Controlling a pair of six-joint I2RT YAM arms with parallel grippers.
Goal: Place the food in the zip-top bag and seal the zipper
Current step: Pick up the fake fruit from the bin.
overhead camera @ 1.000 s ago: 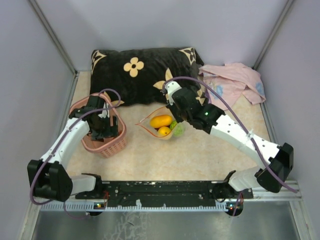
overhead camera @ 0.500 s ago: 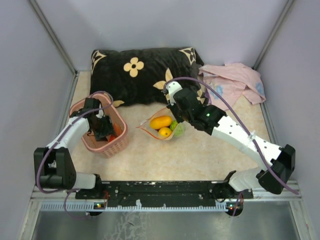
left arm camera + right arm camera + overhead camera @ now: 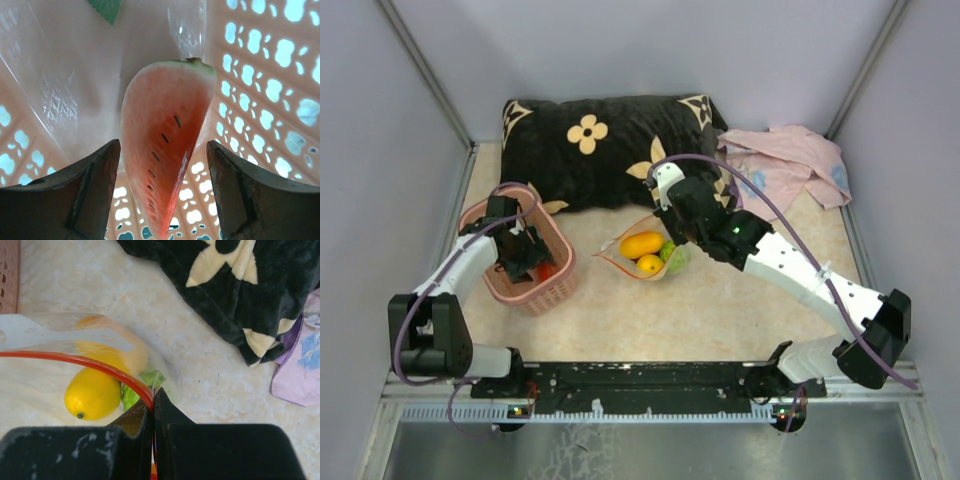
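2 white, black-jointed arms (image 3: 800,275) trail purple cables (image 3: 705,158)

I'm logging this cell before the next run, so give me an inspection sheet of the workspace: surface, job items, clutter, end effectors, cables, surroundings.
Surface: pale beige table, no damage seen.
Job's things: zip-top bag unsealed, holding an orange piece, yellow piece and green piece; a red slice is in the basket.
Clutter: black flowered cushion and pink cloth at the back.
Grippers: left end effector open, fingers either side of the red slice; right end effector shut on the zipper.
Cables: purple cables loop above both arms.
Surroundings: plain pale walls.
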